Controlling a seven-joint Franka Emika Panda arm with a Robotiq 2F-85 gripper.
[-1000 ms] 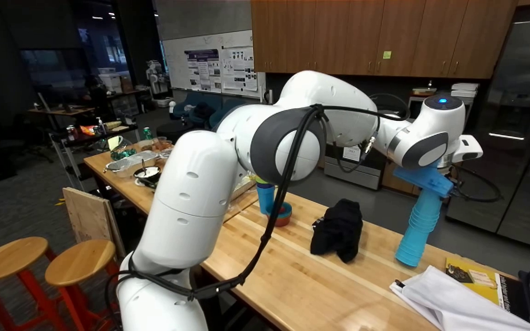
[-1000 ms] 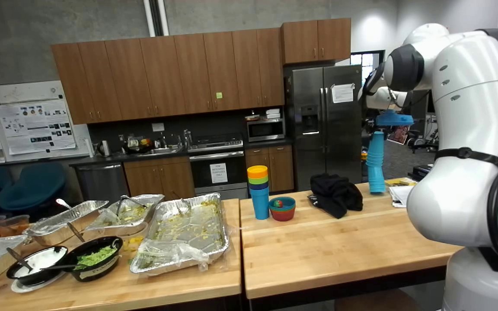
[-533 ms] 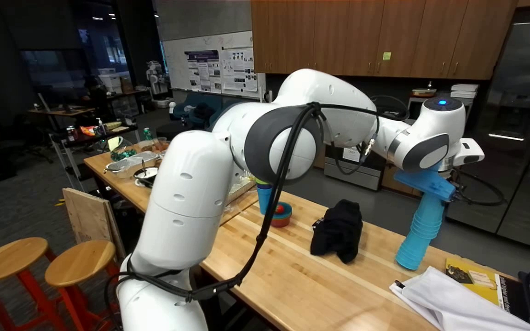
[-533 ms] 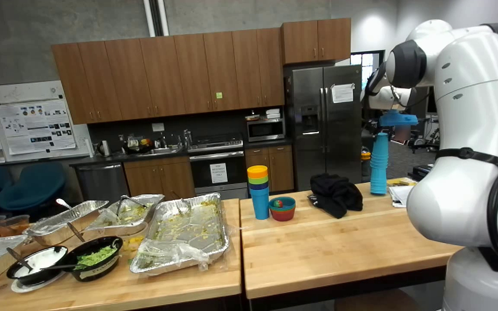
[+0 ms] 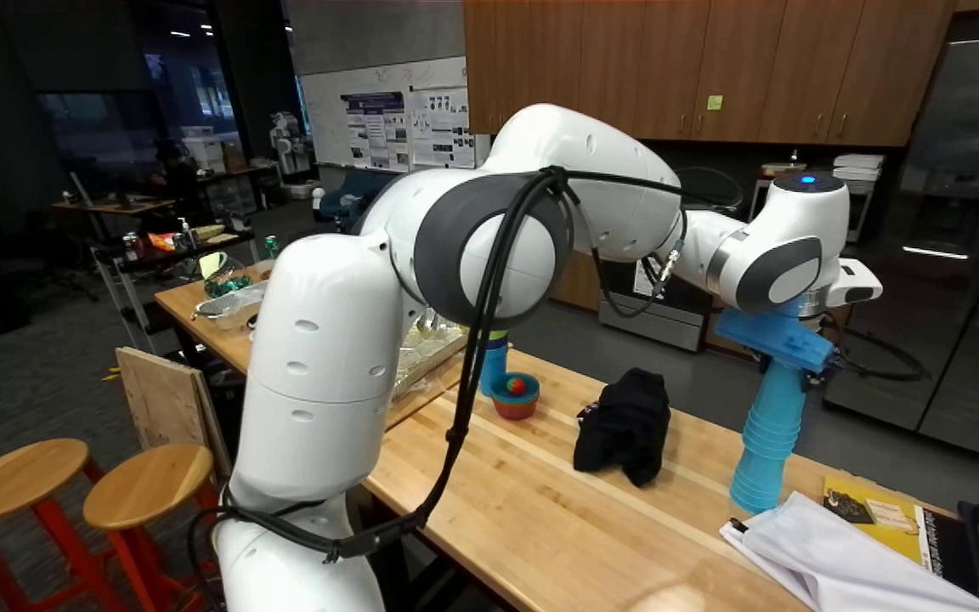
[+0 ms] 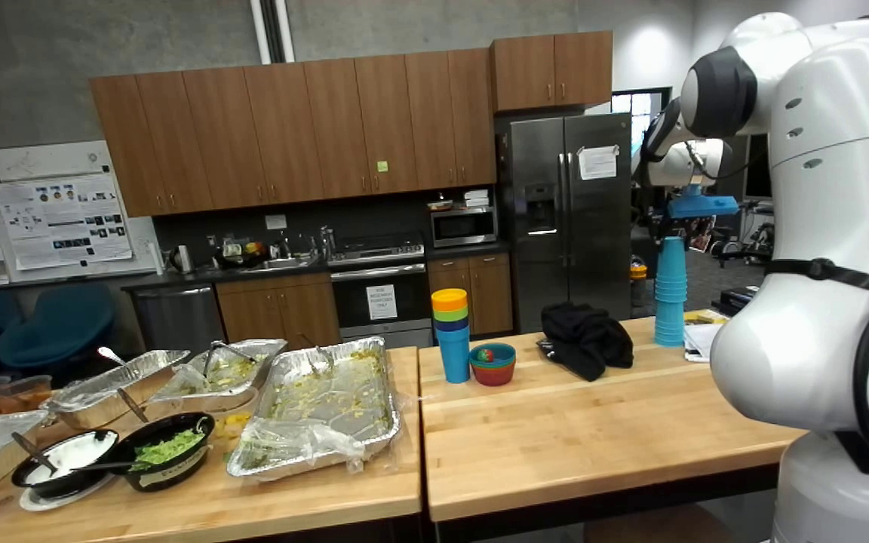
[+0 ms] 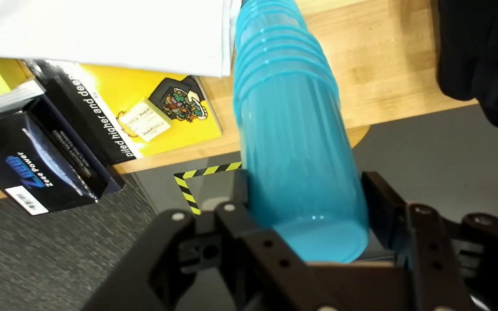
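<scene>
A stack of light blue nested cups [image 7: 292,142] hangs upside down, narrow end up, in my gripper [image 7: 307,194]. The dark fingers press the end cup from both sides in the wrist view. In both exterior views the stack [image 5: 768,438] [image 6: 670,294] stands nearly upright above the table's far edge. Its lower end is close beside a white cloth [image 5: 846,552]; I cannot tell whether it touches the table. A crumpled black garment [image 6: 585,339] lies near it.
A yellow book [image 7: 180,116] and a black box [image 7: 46,160] lie beside the cloth. Further along stand a stack of coloured cups [image 6: 452,335] and nested bowls [image 6: 492,366] holding a red and green item. Foil trays [image 6: 321,407] with food sit on the adjoining table.
The held stack has swung from slanted to nearly upright and come slightly lower, nearer the white cloth. The arm's elbow has shifted and risen a little. The grip is unchanged.
</scene>
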